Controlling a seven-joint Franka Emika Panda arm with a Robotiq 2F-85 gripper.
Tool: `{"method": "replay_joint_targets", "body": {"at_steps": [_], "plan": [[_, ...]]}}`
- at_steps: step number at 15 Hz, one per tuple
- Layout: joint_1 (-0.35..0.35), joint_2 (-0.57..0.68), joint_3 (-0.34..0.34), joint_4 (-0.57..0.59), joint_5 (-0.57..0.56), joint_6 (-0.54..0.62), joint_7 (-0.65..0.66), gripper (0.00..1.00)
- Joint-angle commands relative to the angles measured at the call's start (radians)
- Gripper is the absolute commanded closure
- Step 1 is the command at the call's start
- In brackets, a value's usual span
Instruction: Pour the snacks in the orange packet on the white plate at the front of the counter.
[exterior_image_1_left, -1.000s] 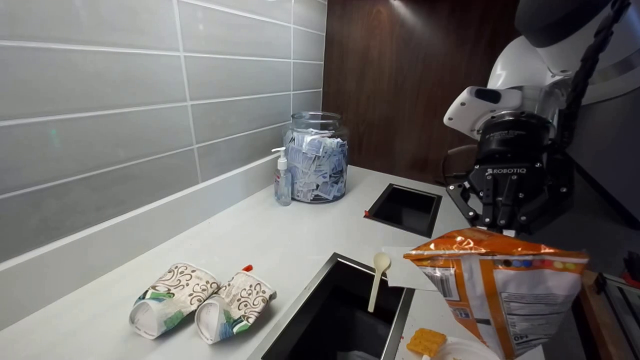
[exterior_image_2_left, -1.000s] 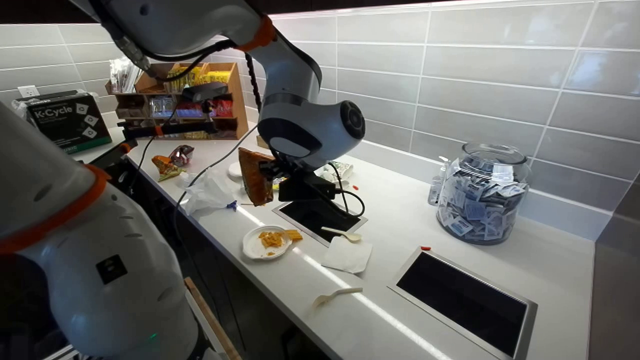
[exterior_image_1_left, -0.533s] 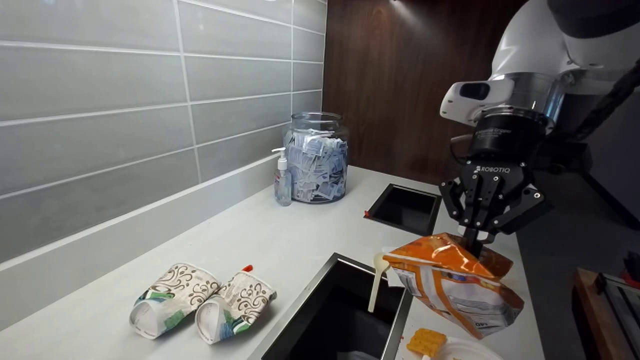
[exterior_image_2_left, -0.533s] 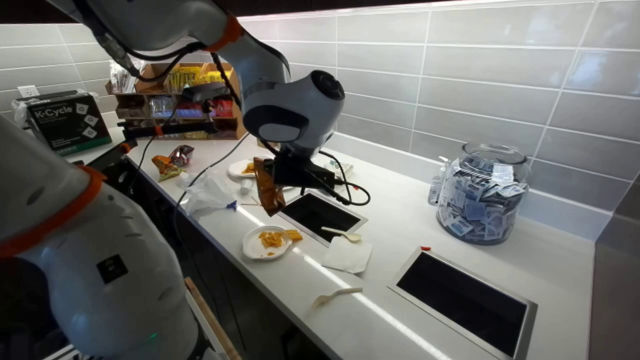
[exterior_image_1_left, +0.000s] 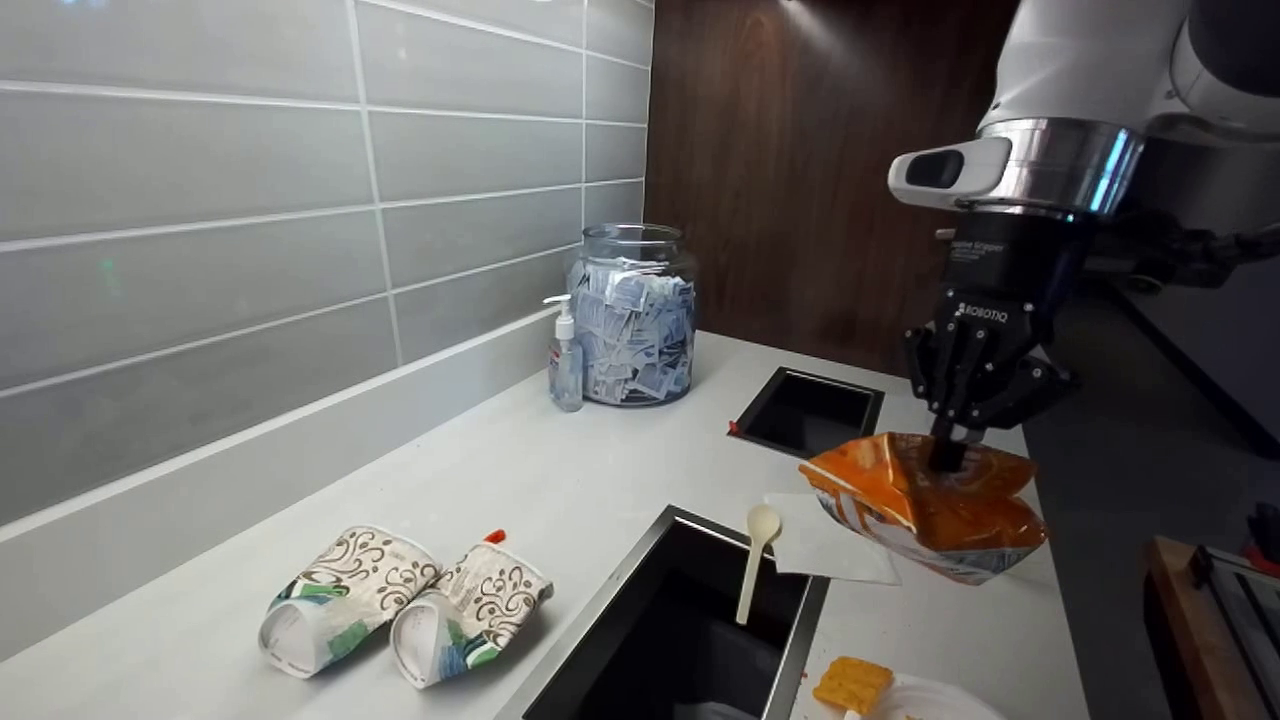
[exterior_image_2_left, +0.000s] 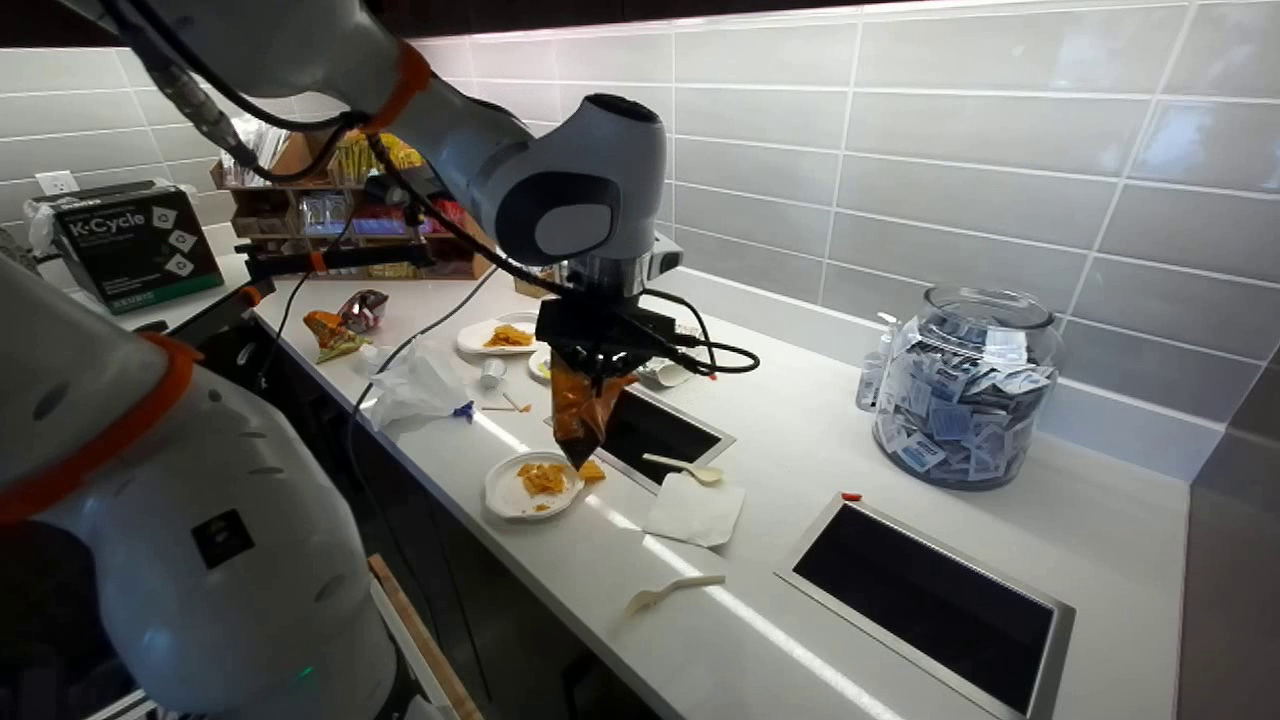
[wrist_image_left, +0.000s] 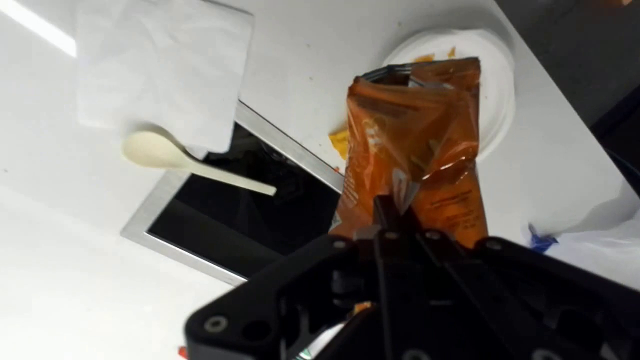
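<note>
Packet (wrist_image_left: 415, 135) is hanging from the gripper (exterior_image_1_left: 947, 455), which is squeezing it with almost no gap. Since a second ago it is facing a new way, now pointing (it seems) toward the plate (exterior_image_2_left: 504, 491) lower than the gripper. Snacks (exterior_image_2_left: 543, 479) there are looking the same, so more pouring is probably waiting.

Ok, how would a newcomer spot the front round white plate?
Start at the pale, smooth counter. Find its metal-framed, dark rectangular cut-out with a cream spoon reaching over it; the round white plate sits between that and the counter's front edge. Unlike the other snack-topped white plate farther back, it has a lone yellow-orange piece at its rim.
</note>
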Motion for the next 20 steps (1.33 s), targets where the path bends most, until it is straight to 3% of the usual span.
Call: {"method": "replay_joint_targets", "body": {"at_steps": [1, 5, 9, 20], "plan": [[-0.009, -0.019, -0.031, -0.009, -0.180, -0.020, 0.202, 1.00], [-0.024, 0.004, -0.062, -0.001, -0.346, -0.034, 0.385, 1.00], [-0.027, 0.043, -0.093, -0.003, -0.439, -0.054, 0.513, 1.00], [-0.025, 0.203, -0.147, 0.005, -0.449, -0.003, 0.587, 1.00]]}}
